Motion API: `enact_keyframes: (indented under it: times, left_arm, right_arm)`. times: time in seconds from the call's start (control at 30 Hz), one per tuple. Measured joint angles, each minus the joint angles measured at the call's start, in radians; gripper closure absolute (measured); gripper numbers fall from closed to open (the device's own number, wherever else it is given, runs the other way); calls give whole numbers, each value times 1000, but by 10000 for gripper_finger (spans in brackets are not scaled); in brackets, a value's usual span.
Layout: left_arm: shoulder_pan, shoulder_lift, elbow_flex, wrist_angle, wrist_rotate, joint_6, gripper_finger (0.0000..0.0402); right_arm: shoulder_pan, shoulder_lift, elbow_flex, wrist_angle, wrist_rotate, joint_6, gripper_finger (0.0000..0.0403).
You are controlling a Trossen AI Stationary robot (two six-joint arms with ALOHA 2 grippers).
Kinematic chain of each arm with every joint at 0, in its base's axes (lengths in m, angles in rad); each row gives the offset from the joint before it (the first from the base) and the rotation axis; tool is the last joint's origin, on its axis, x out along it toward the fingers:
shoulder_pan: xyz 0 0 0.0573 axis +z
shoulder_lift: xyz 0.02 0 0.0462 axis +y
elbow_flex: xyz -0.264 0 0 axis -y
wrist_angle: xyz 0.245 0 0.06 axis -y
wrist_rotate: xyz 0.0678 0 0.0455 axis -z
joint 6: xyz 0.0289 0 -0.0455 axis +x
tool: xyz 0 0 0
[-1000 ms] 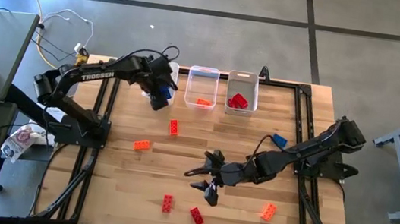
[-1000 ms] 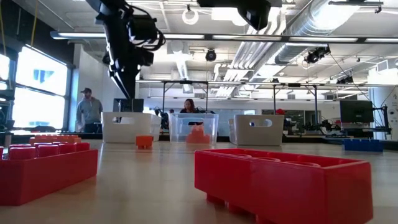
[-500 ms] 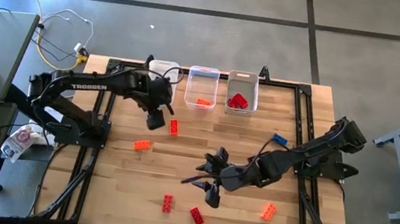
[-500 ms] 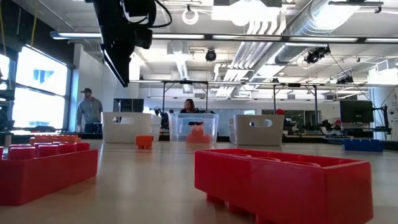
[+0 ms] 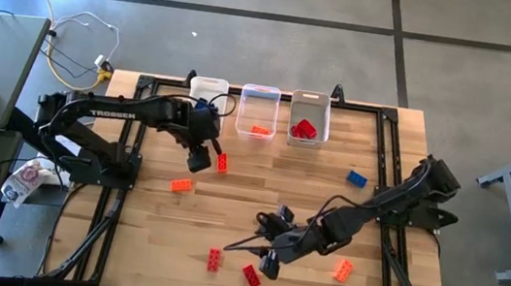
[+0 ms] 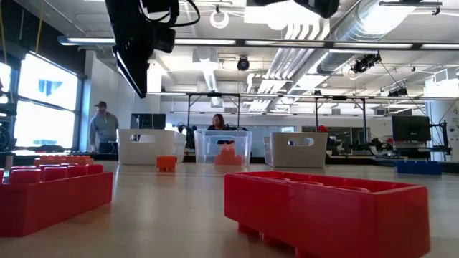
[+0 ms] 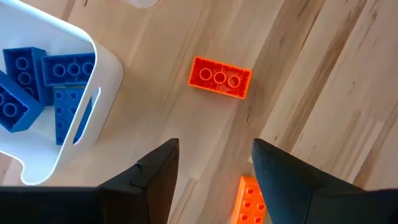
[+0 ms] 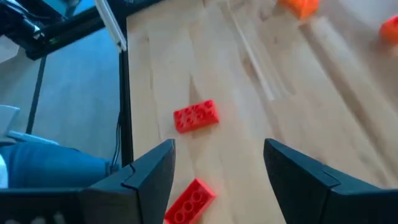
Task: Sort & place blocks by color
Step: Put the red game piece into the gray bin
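My left gripper (image 5: 200, 160) (image 7: 214, 167) is open and hovers over the table just left of a red-orange brick (image 5: 222, 163) (image 7: 220, 78). An orange brick (image 5: 180, 185) (image 7: 252, 196) lies nearer. My right gripper (image 5: 264, 254) (image 8: 217, 177) is open above the table's near middle, close to two red bricks (image 5: 214, 260) (image 5: 251, 276) (image 8: 196, 116) (image 8: 189, 200). A blue brick (image 5: 357, 179) and an orange brick (image 5: 343, 269) lie flat on the right. The left bin (image 7: 93, 93) holds blue bricks (image 7: 43, 78).
Three bins stand in a row at the far edge: the left bin (image 5: 209, 87), the middle bin (image 5: 259, 95) with an orange brick, the right bin (image 5: 311, 101) with red bricks. In the low view two red bricks (image 6: 54, 193) (image 6: 323, 208) fill the foreground. People stand in the room behind.
My left gripper has moved from over the left bin toward the near edge, ending beside the red-orange brick and uncovering the bin. My right gripper has swung toward the near edge, closer to the two red bricks. No brick on the table has moved.
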State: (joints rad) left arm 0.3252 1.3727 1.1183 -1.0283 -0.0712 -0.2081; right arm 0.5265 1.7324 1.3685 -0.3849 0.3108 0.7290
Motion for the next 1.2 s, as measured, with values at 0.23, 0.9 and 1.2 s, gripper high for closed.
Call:
enact_keyframes:
  times: [0.23,0.9,1.2]
  left_arm:
    - [0,0,0,1,-42,-24,211]
    - [0,1,0,57,-56,-52,213]
    - [0,1,0,56,-56,-56,211]
  right_arm:
    - [19,62,0,-20,-90,120,171]
    - [17,220,293,-355,-59,60,171]
    - [33,389,476,-535,-75,163,171]
